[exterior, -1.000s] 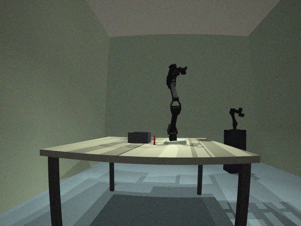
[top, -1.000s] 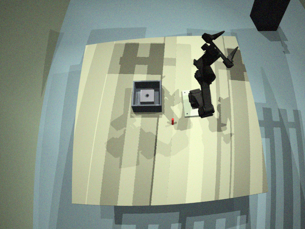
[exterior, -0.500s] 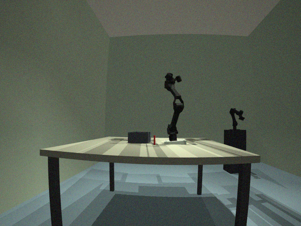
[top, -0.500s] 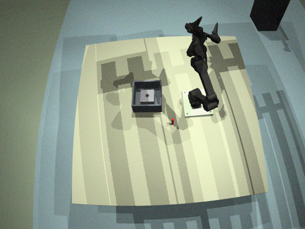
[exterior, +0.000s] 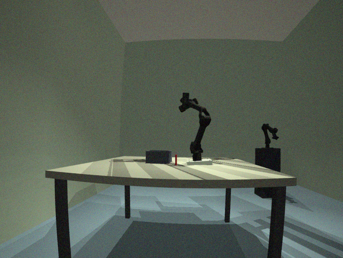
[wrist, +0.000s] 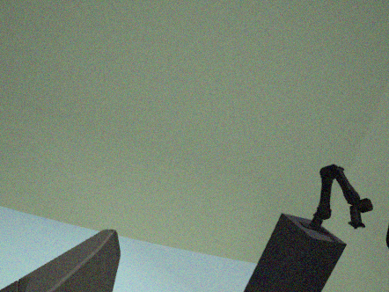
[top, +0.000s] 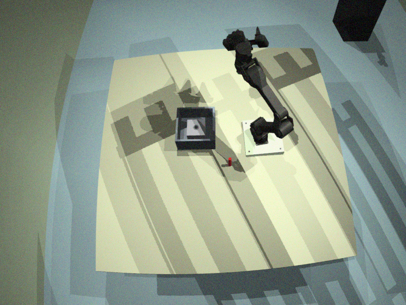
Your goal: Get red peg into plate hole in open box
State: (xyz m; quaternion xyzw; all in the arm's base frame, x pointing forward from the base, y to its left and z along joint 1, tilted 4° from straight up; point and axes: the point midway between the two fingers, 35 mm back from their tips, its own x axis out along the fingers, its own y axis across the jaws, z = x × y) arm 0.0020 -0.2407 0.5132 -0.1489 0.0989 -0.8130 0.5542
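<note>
Standing upright on the desk point(top: 147, 242) point(exterior: 166, 182), the slim red peg point(top: 229, 162) point(exterior: 175, 160) is outside your box point(top: 195, 144) point(exterior: 158, 157), near its lower-right corner in the top view.
You have the jaws released, nothing between them, raised well above the box and off toward its upper right in the top view. Your dark, jointed arm point(top: 270, 98) point(exterior: 200, 133) rises from a flat white base plate point(top: 272, 148) point(exterior: 206, 162) to the box's right. Inside the square, dark grey, straight-walled box, you can see a pale plate point(top: 191, 131) with a round, dark-rimmed hole.
</note>
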